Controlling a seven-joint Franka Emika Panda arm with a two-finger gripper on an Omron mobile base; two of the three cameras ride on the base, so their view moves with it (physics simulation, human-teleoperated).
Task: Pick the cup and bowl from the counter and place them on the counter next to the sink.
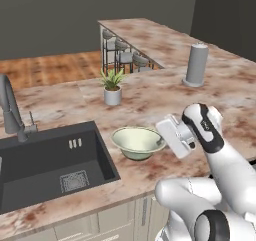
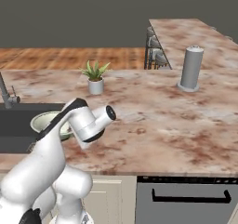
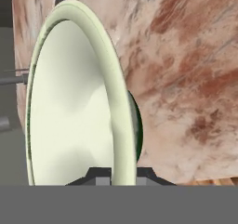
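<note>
bowl (image 1: pixel 138 142): sitting on the counter (image 1: pixel 165 102) just right of the sink (image 1: pixel 50 165) in the left base view, upright, near the front edge; in the right base view it (image 2: pixel 46 121) is peeking out behind the arm, partly hidden by it.
gripper (image 3: pixel 117 177): sitting at the bowl's rim; in the hand view the two dark fingertips (image 3: pixel 96 175) are rising on either side of the rim (image 3: pixel 123 139), one inside the bowl, one outside.
gripper state: jaws are straddling the rim at a narrow gap; contact with the rim is looking likely but I cannot tell if they are actually pinching it.
hand: in the left base view the hand (image 1: pixel 172 135) is reaching in from the right, just beside the bowl's right edge, a dark fingertip showing inside the rim.
bowl vs sink: bowl is lying close to the basin's right wall, not in it.
tap (image 1: pixel 11 110): standing at the sink's back edge.
plant pot (image 1: pixel 112 87): standing on the counter behind the bowl, apart from it.
grey cylinder (image 1: pixel 196 65): standing far back right on the counter, well apart from the bowl.
cup: not spotting it.
</note>
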